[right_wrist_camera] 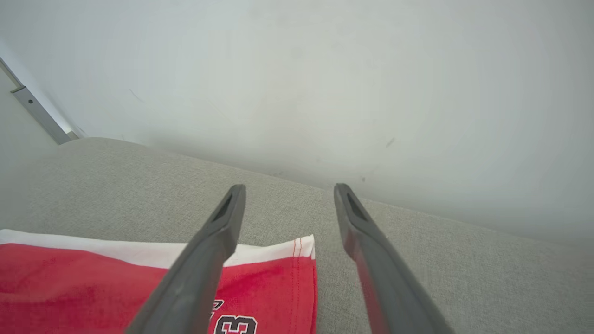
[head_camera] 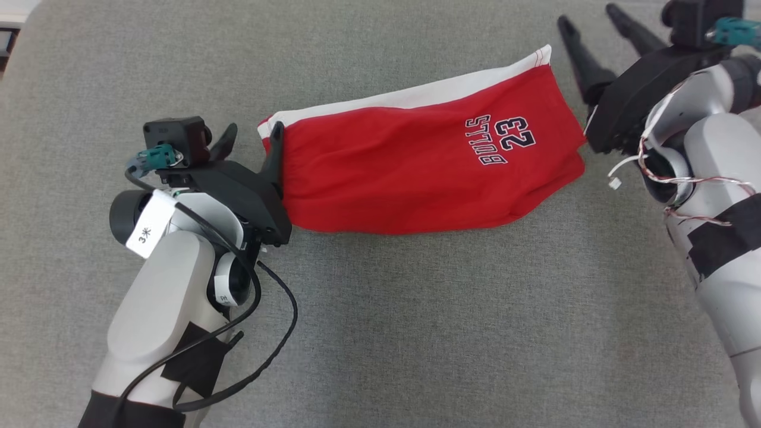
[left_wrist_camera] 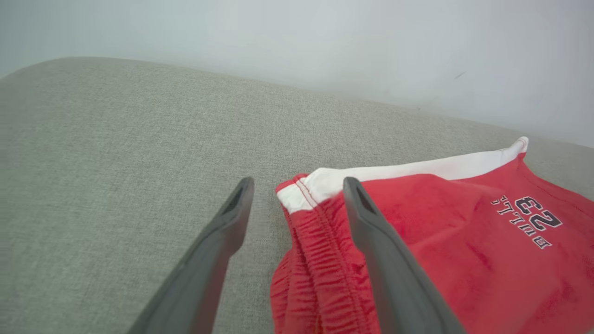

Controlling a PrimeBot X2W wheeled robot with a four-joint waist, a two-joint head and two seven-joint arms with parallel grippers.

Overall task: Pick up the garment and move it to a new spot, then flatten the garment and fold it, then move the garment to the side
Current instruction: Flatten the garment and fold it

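left tool [head_camera: 254, 126], right tool [head_camera: 588, 14], jaws apart, at ends of red shorts [head_camera: 404, 172]

"BULLS 23" on red shorts [head_camera: 416, 172]; "3米" on arm tag [head_camera: 150, 224]

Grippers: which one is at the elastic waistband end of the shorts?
The left gripper: one finger overlaps the gathered waistband of the red shorts. The right gripper is at the hem end.

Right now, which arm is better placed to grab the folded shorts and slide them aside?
Probably left: open left fingers straddle the shorts at the waistband; right fingers point past the hem corner.
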